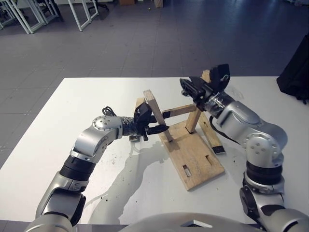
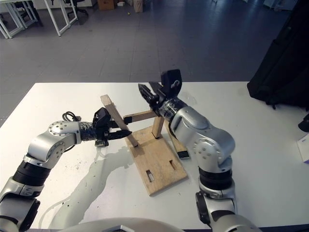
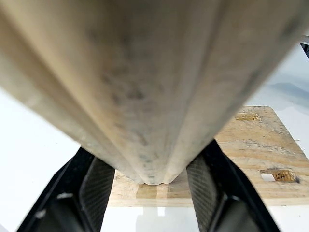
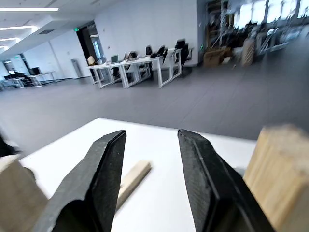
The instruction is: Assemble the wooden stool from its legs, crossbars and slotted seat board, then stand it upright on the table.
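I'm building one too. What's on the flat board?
A tilted leg and a second leg stand on the board, joined by a bar. Their bottom ends are covered. Two slots are empty.

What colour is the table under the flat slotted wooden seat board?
White. The plain white table top shows best in the left eye view.

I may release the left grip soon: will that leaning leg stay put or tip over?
Likely to tip: the leaning leg slants steeply from the seat board, with the left gripper clamped on it. The crossbar to the upright leg may steady it a little. It looks like stiff, solid wood.
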